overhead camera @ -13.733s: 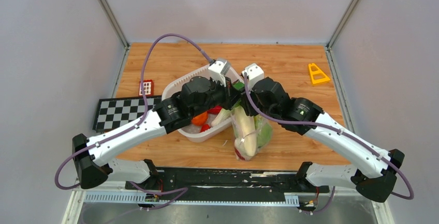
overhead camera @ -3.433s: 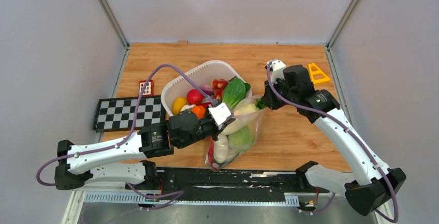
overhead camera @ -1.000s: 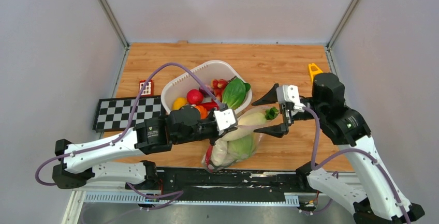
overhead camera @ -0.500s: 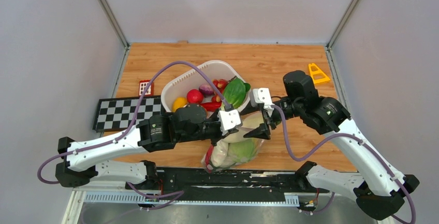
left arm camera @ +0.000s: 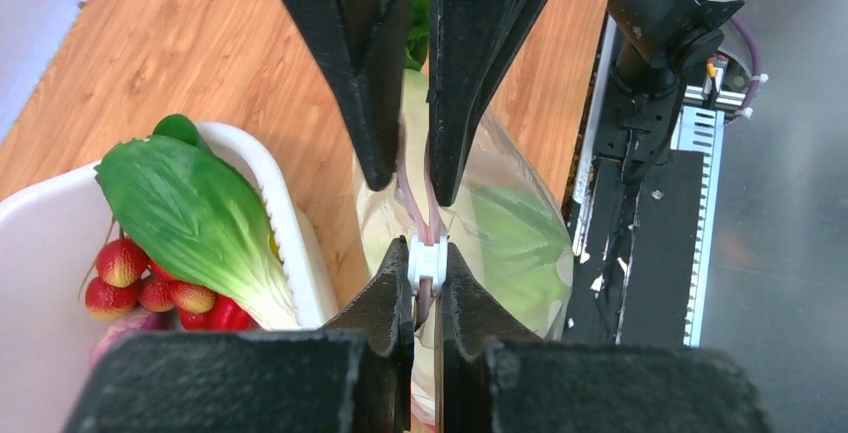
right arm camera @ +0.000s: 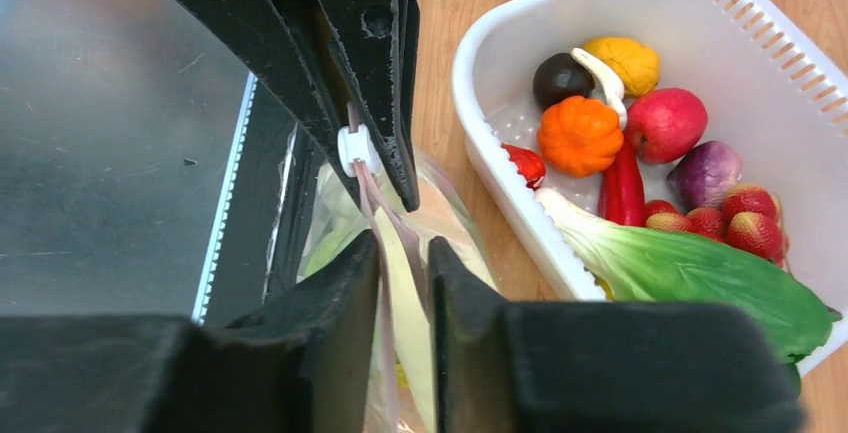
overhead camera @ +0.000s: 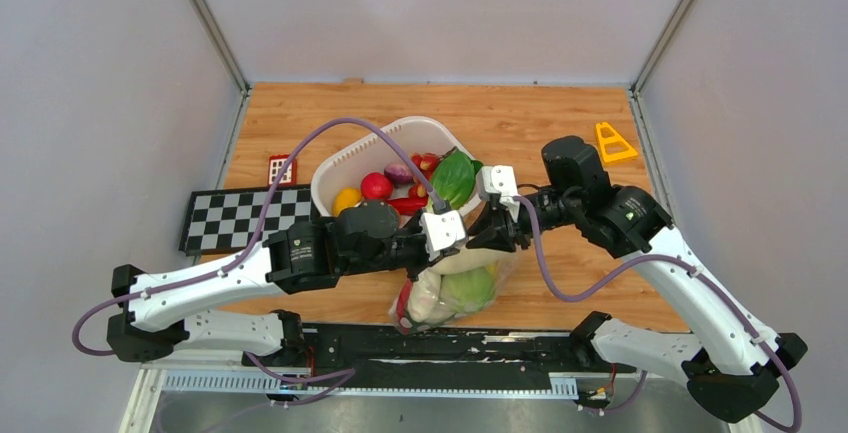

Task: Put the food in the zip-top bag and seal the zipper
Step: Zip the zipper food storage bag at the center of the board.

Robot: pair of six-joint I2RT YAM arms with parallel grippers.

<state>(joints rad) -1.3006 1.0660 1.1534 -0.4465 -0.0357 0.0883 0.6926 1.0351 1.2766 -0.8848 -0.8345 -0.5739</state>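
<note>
Sealing is beginning: the left gripper (left arm camera: 426, 251) is clamping the white slider (right arm camera: 356, 149) on the zipper (right arm camera: 373, 201), while the right gripper (right arm camera: 402, 243) is straddling the zipper, jaws narrow, contact unclear. The bag (overhead camera: 468, 289), part-filled, is standing just beside the tub (right arm camera: 478, 143), where more food (right arm camera: 580, 135) is lying. The next move is probably calling for one gripper anchoring the zipper while the slider is running along it.
</note>
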